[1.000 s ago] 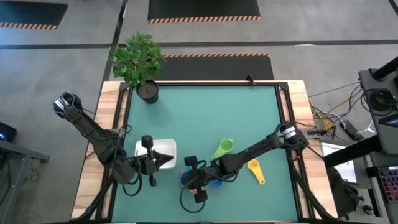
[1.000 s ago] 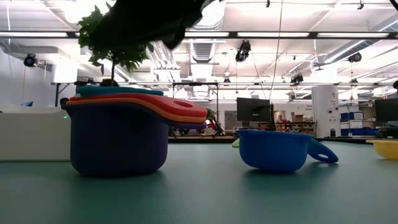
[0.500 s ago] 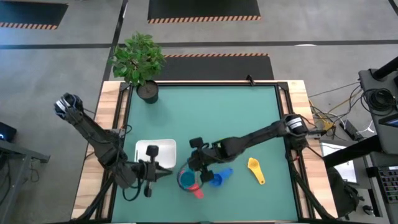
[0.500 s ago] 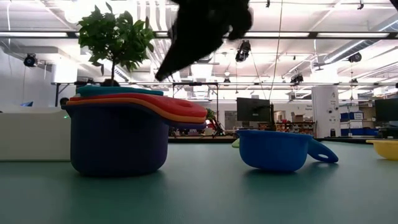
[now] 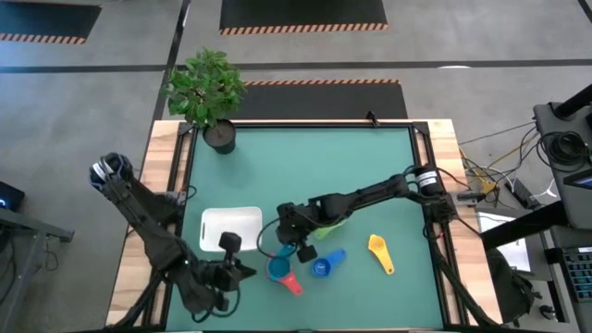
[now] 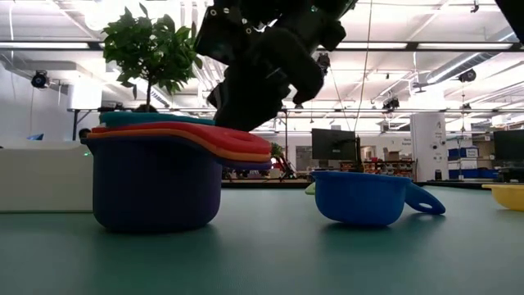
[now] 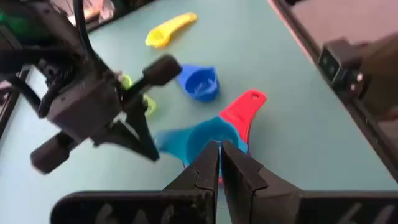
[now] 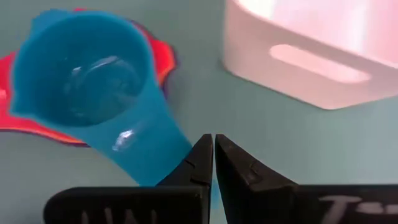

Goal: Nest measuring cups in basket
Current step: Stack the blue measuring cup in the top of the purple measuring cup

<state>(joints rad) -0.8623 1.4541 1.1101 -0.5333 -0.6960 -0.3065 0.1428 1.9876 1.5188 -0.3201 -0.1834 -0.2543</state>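
High view: white basket empty; nested stack beside it on desk, dark blue cup, yellow cup loose.
Low view: four cups stacked.
Wrist views: both jaws closed, empty. Basketing remains.

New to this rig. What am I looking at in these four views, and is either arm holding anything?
Two dark robot arms work at a green table. One camera looks down from above, one sits at table height, and one rides on each wrist. The right gripper, fingers shut and empty, hangs just above a nested stack of cups with the light blue cup on top. The left gripper waits shut beside that stack, also empty. A dark blue cup, yellow cup and green cup lie loose. The white basket holds no cups. A potted plant stands at the far corner.
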